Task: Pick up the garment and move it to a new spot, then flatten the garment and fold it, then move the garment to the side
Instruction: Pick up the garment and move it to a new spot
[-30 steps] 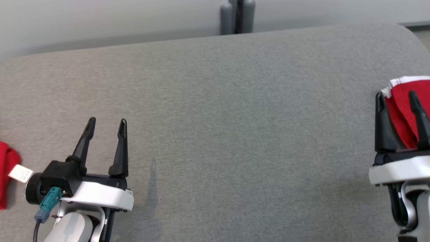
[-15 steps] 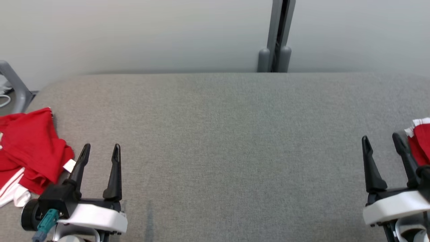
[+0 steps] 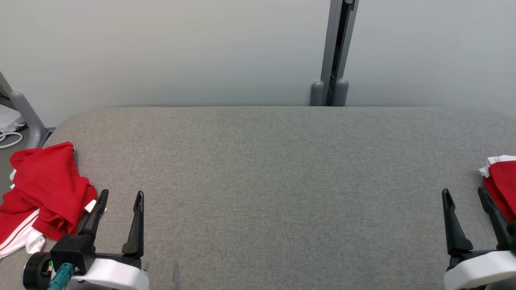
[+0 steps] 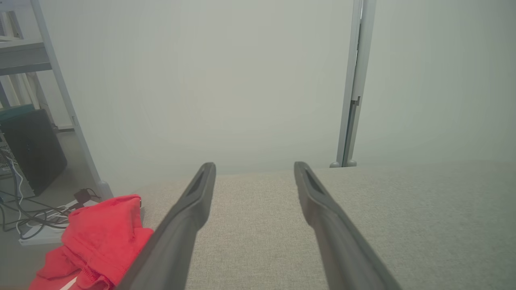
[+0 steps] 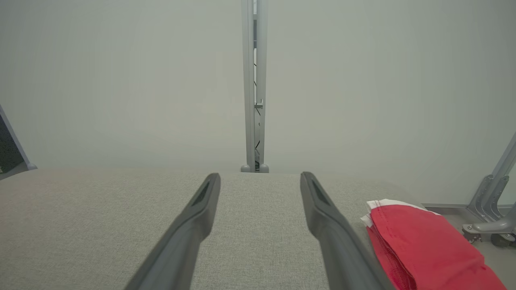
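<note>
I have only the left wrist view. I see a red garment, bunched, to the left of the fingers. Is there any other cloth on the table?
Observer: Yes. A second red garment, with a white edge, lies at the table's right end, just right of the right gripper.
Operator: Is it bunched like mine?
Observer: No, it looks folded in flat layers. Your crumpled garment shows white stripes at its near side in the head view.
Operator: Does the right gripper hold something?
Observer: No. Its fingers stand apart above bare table, with nothing between them.
</note>
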